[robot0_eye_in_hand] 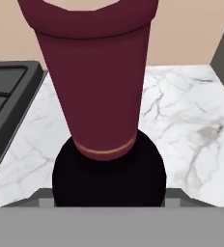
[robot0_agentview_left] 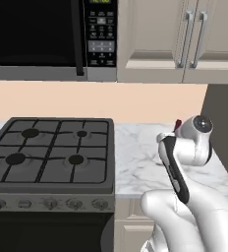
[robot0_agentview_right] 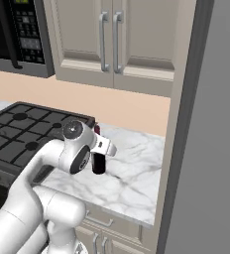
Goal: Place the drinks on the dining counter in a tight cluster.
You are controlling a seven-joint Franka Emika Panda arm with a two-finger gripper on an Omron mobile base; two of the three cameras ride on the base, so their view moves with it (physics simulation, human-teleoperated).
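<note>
Wine bottle (robot0_eye_in_hand: 102, 96) upright on marble surface (robot0_agentview_right: 132, 168) beside stove (robot0_agentview_left: 49, 152), clasped just below the shoulder by gripper (robot0_agentview_right: 98, 161).

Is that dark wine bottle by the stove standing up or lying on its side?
Standing upright. The wine bottle rises straight from the marble worktop, its red-capped neck pointing up, in the right base and hand views.

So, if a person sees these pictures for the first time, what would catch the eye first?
Probably the dark wine bottle, whose maroon neck looms in the hand view, standing on the short marble worktop beside the stove. Next, the white arm bent low over that worktop, its end effector at the bottle. Beige cabinets hang above.
</note>
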